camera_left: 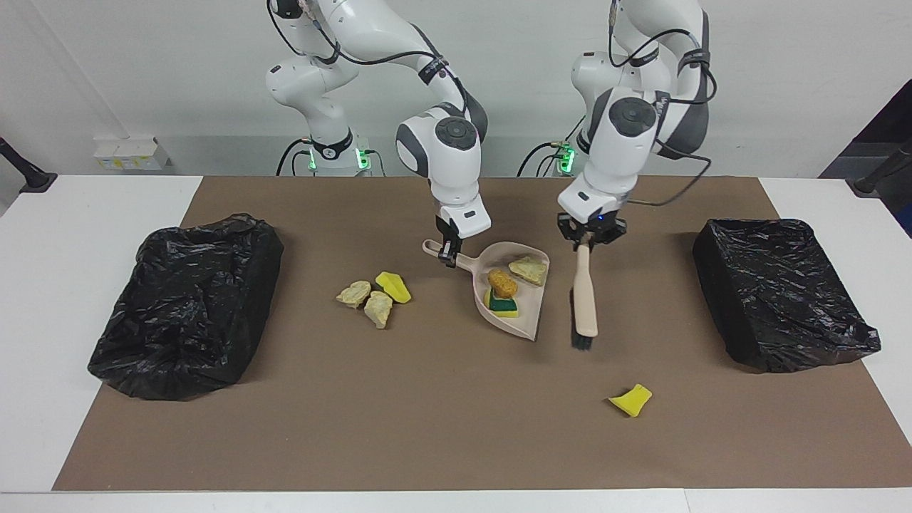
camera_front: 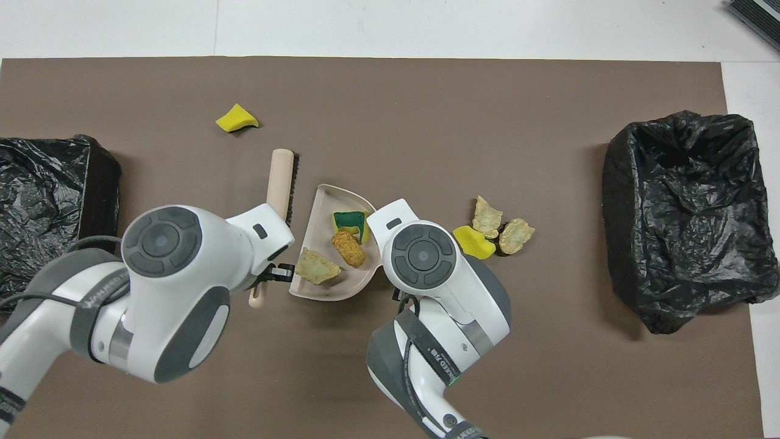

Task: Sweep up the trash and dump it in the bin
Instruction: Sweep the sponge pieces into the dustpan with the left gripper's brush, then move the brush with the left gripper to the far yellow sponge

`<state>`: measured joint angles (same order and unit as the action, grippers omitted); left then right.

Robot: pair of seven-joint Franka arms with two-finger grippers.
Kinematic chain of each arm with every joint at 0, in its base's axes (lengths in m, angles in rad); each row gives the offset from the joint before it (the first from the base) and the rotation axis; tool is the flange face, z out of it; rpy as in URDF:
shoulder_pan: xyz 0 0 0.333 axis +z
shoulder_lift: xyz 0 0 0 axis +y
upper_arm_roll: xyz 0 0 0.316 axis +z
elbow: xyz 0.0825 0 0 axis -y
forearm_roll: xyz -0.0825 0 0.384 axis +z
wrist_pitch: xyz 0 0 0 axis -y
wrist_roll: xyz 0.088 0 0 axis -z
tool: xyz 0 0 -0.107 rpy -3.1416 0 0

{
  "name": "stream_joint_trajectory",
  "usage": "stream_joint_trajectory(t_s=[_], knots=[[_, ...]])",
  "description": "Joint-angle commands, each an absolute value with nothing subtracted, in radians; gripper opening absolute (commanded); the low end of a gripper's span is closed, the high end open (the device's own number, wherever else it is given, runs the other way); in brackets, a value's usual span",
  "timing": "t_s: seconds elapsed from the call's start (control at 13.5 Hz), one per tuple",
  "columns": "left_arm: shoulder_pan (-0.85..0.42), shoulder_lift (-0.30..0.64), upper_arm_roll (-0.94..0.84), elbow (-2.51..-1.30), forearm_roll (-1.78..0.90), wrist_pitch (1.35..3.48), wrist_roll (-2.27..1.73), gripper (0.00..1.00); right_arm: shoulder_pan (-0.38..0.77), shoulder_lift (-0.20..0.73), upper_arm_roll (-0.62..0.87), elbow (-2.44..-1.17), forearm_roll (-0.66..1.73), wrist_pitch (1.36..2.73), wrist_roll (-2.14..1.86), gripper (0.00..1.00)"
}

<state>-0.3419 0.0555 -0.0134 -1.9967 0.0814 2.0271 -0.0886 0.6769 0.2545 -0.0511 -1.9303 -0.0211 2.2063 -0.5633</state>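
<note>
You see two glossy white arms (camera_left: 442, 153) with dark grey joint discs, black cables, and green-lit bases.

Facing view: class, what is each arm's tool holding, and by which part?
The right tool holds the dustpan by its handle. The left tool holds the brush by its handle end, bristles down.

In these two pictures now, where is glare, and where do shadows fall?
Facing view: the black bin liners glint with small highlights; the brush casts a soft shadow on the brown mat. Overhead view: the liner shines in its creases; the lone yellow scrap has a faint shadow at its edge; no strong glare on the mat.
</note>
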Motion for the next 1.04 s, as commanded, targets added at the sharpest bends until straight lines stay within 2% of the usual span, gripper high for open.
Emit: stream_joint_trajectory(t_s=[0.0,0.3,0.67,0.96], knots=[[-0.250,0.184,-0.021,-1.835,0.127,1.993,0.076,0.00,0.689,0.256,-0.049,-1.921,-0.018,2.201,-0.480,0.00],[-0.160,0.351,-0.023,-1.652,0.271,1.997,0.231,0.00,0.690,0.256,-0.049,-1.919,-0.018,2.201,-0.480,0.00],[-0.107,0.458,-0.023,-1.533,0.369,1.980,0.376,0.00,0.690,0.256,-0.049,-1.921,-0.018,2.203,-0.480,0.00],[-0.113,0.489,-0.023,-1.534,0.463,1.985,0.503,0.00,0.690,0.256,-0.049,-1.921,-0.018,2.203,-0.480,0.00]])
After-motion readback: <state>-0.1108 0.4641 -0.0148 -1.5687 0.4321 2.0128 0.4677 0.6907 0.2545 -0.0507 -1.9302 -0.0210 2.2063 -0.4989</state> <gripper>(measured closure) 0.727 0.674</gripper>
